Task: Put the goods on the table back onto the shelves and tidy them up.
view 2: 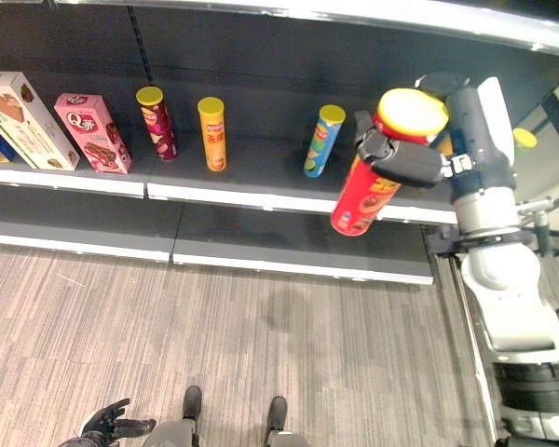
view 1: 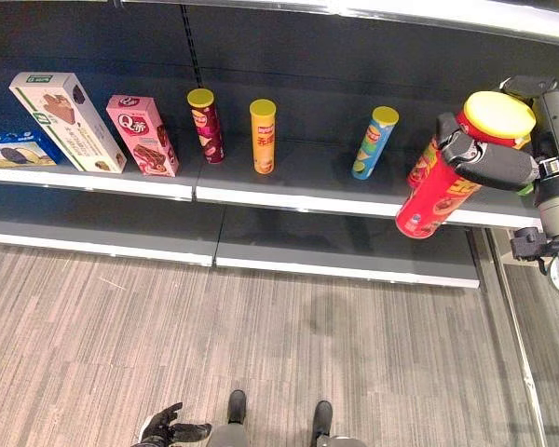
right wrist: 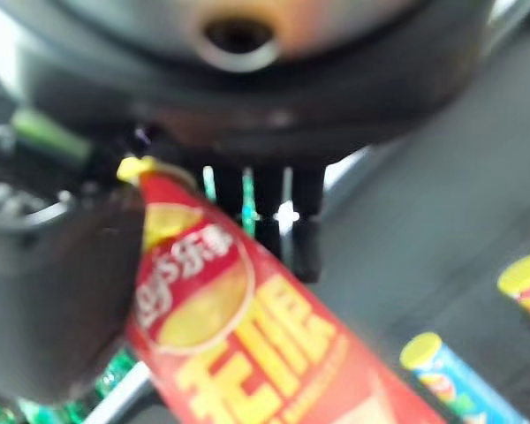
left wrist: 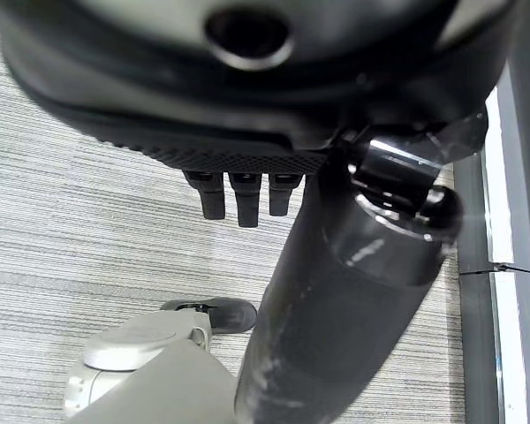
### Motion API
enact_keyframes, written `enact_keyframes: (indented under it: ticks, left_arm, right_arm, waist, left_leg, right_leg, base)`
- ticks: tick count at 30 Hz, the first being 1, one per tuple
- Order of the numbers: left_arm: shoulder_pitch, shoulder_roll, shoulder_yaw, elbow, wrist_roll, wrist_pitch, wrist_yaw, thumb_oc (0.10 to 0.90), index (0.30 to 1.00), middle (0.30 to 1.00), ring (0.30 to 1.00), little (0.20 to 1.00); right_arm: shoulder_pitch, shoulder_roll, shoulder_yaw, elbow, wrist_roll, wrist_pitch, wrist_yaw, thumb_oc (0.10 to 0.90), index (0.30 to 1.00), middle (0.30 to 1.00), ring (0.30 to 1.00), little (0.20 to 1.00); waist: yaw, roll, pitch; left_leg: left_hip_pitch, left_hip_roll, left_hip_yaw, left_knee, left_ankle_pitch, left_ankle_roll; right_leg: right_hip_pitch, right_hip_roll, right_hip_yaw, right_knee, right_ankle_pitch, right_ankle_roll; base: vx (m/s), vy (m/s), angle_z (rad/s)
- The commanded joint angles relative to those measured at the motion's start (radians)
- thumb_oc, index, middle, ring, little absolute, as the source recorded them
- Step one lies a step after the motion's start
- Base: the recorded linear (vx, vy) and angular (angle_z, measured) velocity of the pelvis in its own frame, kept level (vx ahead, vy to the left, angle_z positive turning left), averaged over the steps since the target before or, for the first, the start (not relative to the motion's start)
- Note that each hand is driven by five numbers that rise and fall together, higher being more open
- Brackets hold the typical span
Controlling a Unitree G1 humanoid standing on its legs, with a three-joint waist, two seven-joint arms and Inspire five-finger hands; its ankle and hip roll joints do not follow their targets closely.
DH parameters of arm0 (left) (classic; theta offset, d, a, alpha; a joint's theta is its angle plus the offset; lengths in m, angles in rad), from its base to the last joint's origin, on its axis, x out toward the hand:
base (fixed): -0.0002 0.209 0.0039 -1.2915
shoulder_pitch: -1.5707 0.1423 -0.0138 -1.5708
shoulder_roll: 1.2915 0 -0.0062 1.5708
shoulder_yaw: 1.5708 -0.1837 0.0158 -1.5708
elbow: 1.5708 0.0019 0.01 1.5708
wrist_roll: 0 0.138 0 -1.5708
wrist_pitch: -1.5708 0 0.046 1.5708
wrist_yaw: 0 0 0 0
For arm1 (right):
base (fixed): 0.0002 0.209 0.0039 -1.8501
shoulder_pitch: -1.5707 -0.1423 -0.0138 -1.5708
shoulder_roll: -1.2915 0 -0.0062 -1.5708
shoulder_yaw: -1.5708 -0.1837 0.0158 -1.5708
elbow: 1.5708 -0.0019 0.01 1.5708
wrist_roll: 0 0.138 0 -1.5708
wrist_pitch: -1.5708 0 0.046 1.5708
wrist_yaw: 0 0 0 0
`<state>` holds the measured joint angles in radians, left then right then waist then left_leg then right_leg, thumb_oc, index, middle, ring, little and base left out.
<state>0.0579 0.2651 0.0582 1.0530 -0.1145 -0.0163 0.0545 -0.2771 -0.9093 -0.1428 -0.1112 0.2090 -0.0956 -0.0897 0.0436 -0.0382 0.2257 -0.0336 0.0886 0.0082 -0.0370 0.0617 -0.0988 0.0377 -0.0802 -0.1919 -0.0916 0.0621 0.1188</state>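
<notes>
A tall red crisp can (view 1: 440, 191) with a yellow lid is held by the right hand (view 1: 480, 160), whose fingers and thumb are curled round the upper part of the tube, just below the lid. The can is tilted, its base swung out towards the front edge of the upper shelf (view 1: 289, 200), at the shelf's right end, and it is not yet resting on the board. The left hand (view 1: 168, 428) hangs low near the floor with relaxed fingers and nothing in it.

The can is judged to be light and stiff, a thin-walled tube that could dent under a hard squeeze. Its glossy wall is likely slippery, and held this high it may swing or slide in the hold. A hold nearer the middle would probably steady it, and it must be brought upright before release, since a tall narrow can tips easily.

On the same shelf 3 slimmer cans stand well apart: a maroon can (view 1: 206, 125), an orange can (view 1: 263, 136) and a blue can (view 1: 374, 142). Further left are a pink box (view 1: 143, 135), a white box (view 1: 67, 121) and a blue box (view 1: 14, 150).
</notes>
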Motion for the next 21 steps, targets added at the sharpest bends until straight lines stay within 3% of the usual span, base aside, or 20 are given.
enact_keyframes:
  ticks: [1, 15, 17, 19, 21]
  left_arm:
    - [-0.001, 0.084, -0.020, 0.010, 0.056, -0.020, 0.013, 0.800, 0.900, 0.900, 0.900, 0.900]
    - [0.020, 0.068, -0.018, 0.026, 0.083, -0.022, 0.001, 0.800, 0.900, 0.900, 0.900, 0.900]
    - [0.018, 0.070, -0.012, 0.019, 0.077, -0.024, -0.001, 0.800, 0.900, 0.900, 0.900, 0.900]
    - [0.012, 0.078, -0.014, -0.019, 0.050, -0.026, -0.003, 0.800, 0.900, 0.900, 0.900, 0.900]
    - [0.011, 0.080, -0.015, -0.031, 0.035, -0.030, -0.003, 0.800, 0.900, 0.900, 0.900, 0.900]
  right_arm:
    - [-0.045, 0.008, -0.083, -0.023, 0.028, -0.073, -0.024, 0.400, 0.300, 0.300, 0.300, 0.300]
    - [-0.056, -0.010, -0.022, -0.069, 0.042, -0.072, 0.041, 0.400, 0.300, 0.300, 0.300, 0.300]
    - [-0.062, -0.022, -0.011, -0.082, 0.039, -0.074, 0.049, 0.400, 0.300, 0.300, 0.300, 0.300]
    - [-0.083, -0.043, -0.014, -0.089, 0.060, -0.078, 0.049, 0.400, 0.300, 0.300, 0.300, 0.300]
    - [-0.091, -0.047, -0.013, -0.088, 0.067, -0.081, 0.044, 0.400, 0.300, 0.300, 0.300, 0.300]
  waist:
    - [0.016, -0.032, -0.131]
    - [0.025, -0.020, -0.142]
    - [0.028, -0.023, -0.126]
    - [0.040, -0.034, -0.071]
    - [0.049, -0.039, -0.057]
  left_leg:
    - [-0.034, 0.037, 0.081, -0.044, -0.028, -0.052]
    - [0.000, 0.046, 0.079, -0.046, -0.034, -0.058]
    - [-0.017, 0.050, 0.069, 0.003, -0.050, -0.053]
    - [-0.113, 0.053, 0.029, 0.160, -0.077, -0.058]
    - [-0.139, 0.039, 0.006, 0.202, -0.091, -0.059]
  right_leg:
    - [0.009, 0.000, -0.025, 0.064, -0.150, 0.081]
    - [0.039, 0.007, -0.043, 0.060, -0.162, 0.074]
    - [0.029, 0.006, -0.042, 0.082, -0.172, 0.066]
    - [0.007, 0.002, -0.049, 0.114, -0.182, 0.048]
    - [0.002, 0.001, -0.046, 0.119, -0.179, 0.042]
  base:
    - [0.02, -0.047, 0.12]
    - [0.00, -0.016, 0.04]
    - [-0.07, -0.071, 0.00]
    - [-0.13, -0.085, 0.10]
    - [-0.02, -0.050, 0.20]
